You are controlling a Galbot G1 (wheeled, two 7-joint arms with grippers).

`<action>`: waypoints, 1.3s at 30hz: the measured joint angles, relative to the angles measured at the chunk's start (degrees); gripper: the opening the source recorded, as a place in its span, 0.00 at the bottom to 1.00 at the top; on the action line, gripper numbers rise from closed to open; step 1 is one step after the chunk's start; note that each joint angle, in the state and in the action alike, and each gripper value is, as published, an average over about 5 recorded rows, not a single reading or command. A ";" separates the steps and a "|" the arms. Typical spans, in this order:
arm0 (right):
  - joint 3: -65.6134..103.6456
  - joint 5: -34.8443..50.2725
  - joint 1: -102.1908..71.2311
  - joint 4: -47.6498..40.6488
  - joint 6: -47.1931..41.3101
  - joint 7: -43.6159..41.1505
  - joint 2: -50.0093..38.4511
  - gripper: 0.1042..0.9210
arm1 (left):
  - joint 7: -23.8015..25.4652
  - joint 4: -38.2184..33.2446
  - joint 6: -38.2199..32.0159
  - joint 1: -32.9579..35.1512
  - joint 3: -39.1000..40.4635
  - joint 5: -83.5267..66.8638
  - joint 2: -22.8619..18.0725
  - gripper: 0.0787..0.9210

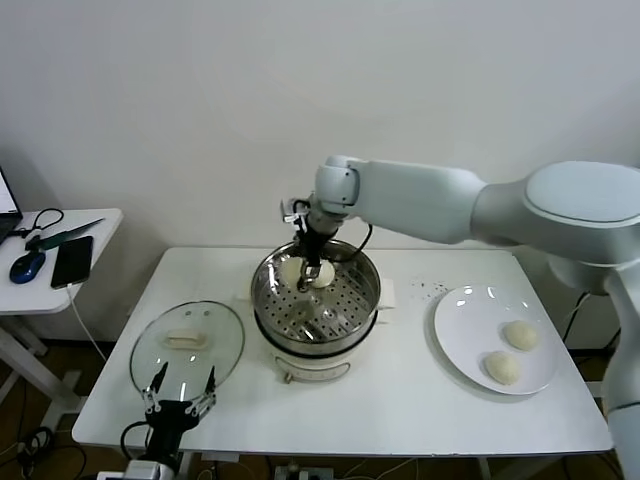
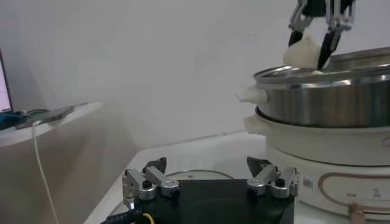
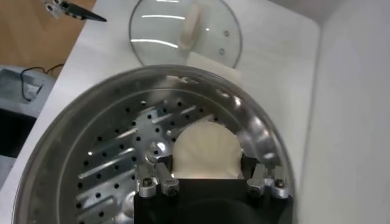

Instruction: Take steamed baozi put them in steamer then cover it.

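Observation:
The steamer [image 1: 345, 318] stands mid-table with its perforated tray [image 3: 116, 158] showing. My right gripper [image 1: 311, 272] reaches over its far side, shut on a steamed baozi [image 3: 204, 143] held low over the tray near the rim; it also shows in the left wrist view [image 2: 304, 53]. A second baozi [image 1: 291, 270] seems to lie beside it. Two more baozi [image 1: 520, 334] [image 1: 502, 368] lie on the white plate [image 1: 455, 325] at the right. The glass cover [image 1: 187, 343] lies flat left of the steamer. My left gripper [image 1: 181, 384] is open and empty at the cover's near edge.
A low side table [image 1: 100, 225] at the far left carries a phone [image 1: 72, 261], a mouse [image 1: 27, 266] and cables. Dark specks [image 1: 430, 290] lie between the steamer and the plate. The wall stands close behind the table.

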 measured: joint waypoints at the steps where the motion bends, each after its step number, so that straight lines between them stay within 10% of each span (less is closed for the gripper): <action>1: -0.12 -0.08 -0.32 -0.09 -0.03 0.17 0.28 0.73 | 0.00 0.00 0.00 0.00 -0.05 -0.02 -0.02 0.88; 24: 0.05 -1.54 -2.05 -0.03 -0.15 0.40 0.77 0.88 | -0.06 0.53 0.12 -0.77 -0.92 -0.74 0.02 0.88; 39: -2.76 -4.79 9.42 11.05 4.61 -6.89 -17.44 0.88 | 0.29 0.50 0.64 -1.10 -1.09 -0.89 0.11 0.88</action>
